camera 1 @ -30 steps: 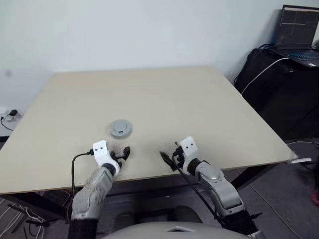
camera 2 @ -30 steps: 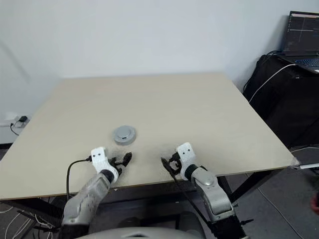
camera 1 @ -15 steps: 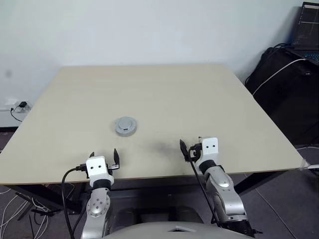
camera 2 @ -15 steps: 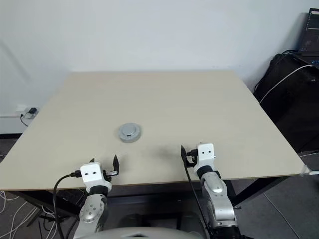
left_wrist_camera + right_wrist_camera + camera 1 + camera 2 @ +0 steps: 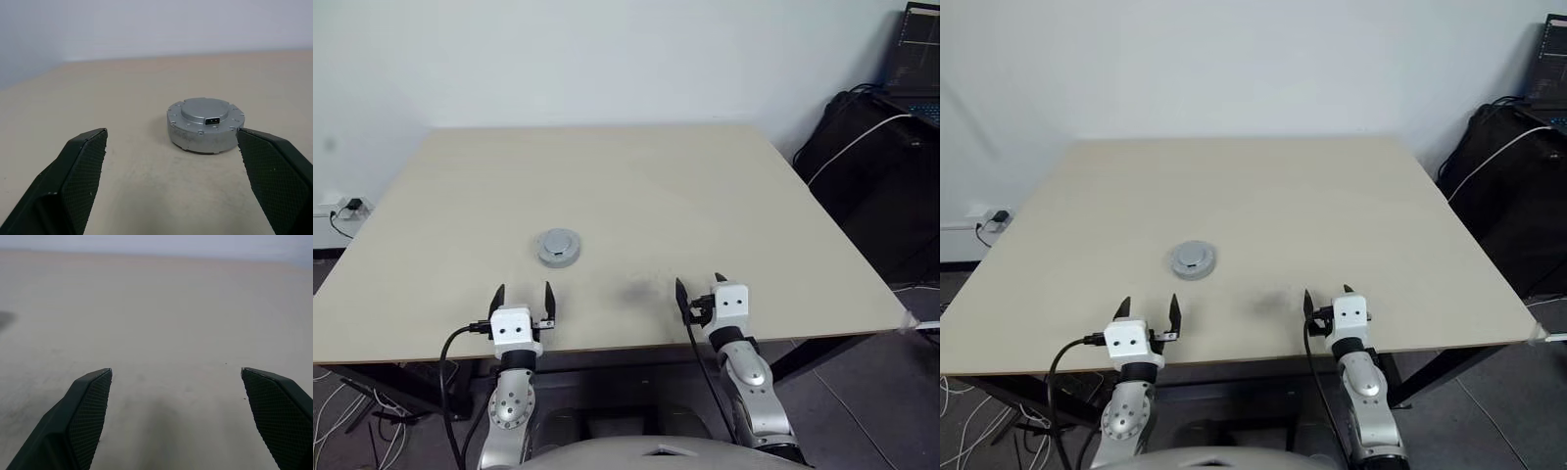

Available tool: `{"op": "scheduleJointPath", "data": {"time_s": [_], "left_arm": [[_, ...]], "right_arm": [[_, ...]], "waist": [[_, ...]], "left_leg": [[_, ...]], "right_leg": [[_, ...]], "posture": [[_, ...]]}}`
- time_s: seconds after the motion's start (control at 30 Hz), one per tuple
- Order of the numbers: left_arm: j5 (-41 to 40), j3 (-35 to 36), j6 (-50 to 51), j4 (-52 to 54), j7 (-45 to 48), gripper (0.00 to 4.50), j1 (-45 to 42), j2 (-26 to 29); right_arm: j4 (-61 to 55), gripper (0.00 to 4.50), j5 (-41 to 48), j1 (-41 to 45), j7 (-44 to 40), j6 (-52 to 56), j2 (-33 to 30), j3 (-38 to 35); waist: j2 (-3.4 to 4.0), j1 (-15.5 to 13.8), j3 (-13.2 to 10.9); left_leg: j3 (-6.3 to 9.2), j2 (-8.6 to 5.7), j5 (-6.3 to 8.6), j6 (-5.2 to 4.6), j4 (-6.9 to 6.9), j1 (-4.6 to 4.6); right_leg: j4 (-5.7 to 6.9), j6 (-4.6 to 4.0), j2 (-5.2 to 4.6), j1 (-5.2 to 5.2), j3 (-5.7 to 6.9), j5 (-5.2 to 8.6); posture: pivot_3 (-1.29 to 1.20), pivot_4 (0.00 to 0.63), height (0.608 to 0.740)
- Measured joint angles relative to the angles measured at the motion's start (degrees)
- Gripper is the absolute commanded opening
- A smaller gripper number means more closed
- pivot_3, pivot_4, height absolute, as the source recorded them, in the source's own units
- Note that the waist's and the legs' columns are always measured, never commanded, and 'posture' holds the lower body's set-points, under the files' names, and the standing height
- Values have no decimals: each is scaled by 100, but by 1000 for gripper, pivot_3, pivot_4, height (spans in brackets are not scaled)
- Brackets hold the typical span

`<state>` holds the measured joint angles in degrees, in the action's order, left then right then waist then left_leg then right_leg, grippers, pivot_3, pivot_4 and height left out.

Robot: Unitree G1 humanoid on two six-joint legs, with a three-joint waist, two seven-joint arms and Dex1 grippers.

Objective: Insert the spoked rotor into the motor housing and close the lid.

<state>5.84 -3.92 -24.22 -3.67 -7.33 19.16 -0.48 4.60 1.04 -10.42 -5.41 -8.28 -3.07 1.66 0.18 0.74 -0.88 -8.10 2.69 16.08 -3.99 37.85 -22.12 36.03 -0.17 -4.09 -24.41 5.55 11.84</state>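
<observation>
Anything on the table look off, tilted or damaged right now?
Nothing stands out. The round grey-silver metal motor unit sits flat on the beige table, lid seated level, with no gap or damage that I can see. Both hands, left and right, are open and apart from it, at the near edge.

We seem to be in an office or lab: a plain white wall (image 5: 607,59), a bare table (image 5: 636,186), a laptop (image 5: 920,59), and trailing cables (image 5: 847,147).
</observation>
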Motion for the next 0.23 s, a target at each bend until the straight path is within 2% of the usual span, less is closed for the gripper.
{"op": "scheduleJointPath", "data": {"time_s": [0.23], "left_arm": [[-22,-13,-4,-59,121,4459,-84,-25]], "right_arm": [[0,4500,26,-1,85,-4,72,-115]], "waist": [[0,0,0]], "left_leg": [[1,0,1,-2,1,-1]], "right_leg": [[0,0,0,0,0,0]], "posture": [[0,0,740]]}}
